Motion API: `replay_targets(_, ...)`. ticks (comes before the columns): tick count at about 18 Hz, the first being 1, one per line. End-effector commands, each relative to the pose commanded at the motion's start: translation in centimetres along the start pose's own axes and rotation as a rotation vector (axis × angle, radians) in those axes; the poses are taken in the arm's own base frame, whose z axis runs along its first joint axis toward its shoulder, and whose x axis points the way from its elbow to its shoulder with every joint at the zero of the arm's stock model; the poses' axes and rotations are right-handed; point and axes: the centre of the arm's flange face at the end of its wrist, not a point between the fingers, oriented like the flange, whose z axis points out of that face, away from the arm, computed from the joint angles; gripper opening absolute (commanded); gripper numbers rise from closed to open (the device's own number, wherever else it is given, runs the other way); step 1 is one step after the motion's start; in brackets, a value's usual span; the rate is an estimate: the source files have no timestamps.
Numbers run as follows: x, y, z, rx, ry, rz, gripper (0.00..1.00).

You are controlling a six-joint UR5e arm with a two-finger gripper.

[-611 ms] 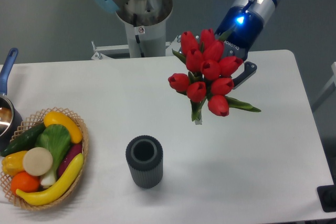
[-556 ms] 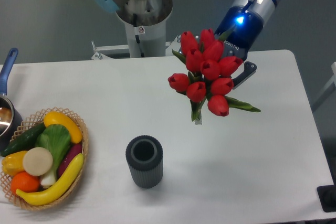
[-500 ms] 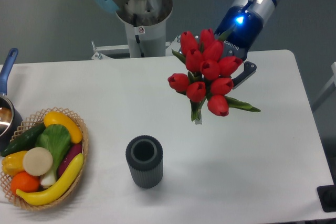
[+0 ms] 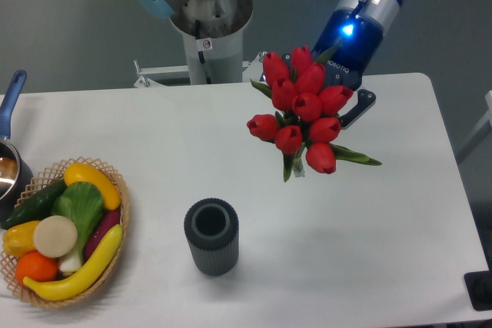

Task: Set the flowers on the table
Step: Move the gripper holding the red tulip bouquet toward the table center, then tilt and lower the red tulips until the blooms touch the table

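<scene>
Red tulips, the flowers (image 4: 302,109), hung clamped in your gripper (image 4: 350,105) above the table (image 4: 400,220) toward its far right corner, blooms facing the camera, stems pointing down and left, the bunch on the gripper's near-left side.

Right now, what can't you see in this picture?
- The hand's fingertips: hidden behind the flowers, so its grip is unclear.
- The pot: cut off by the left edge.
- The vase's inside: too dark to tell.
- The dark thing at bottom right: cut off by the edge.
</scene>
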Motion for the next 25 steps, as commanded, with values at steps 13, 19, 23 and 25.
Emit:
replay_targets(13, 2.3, -0.8, 3.9, -0.504, -0.136, 0.145, 0.51)
replay_targets(19, 1.8, 2.1, 6.6, -0.715, -0.138, 0.211, 0.51)
replay_targets(23, 0.6, 5.6, 8.6, -0.892, -0.117, 0.258, 0.51)
replay_targets(25, 0.1, 7.0, 9.4, -0.947, -0.11, 0.257, 0.51)
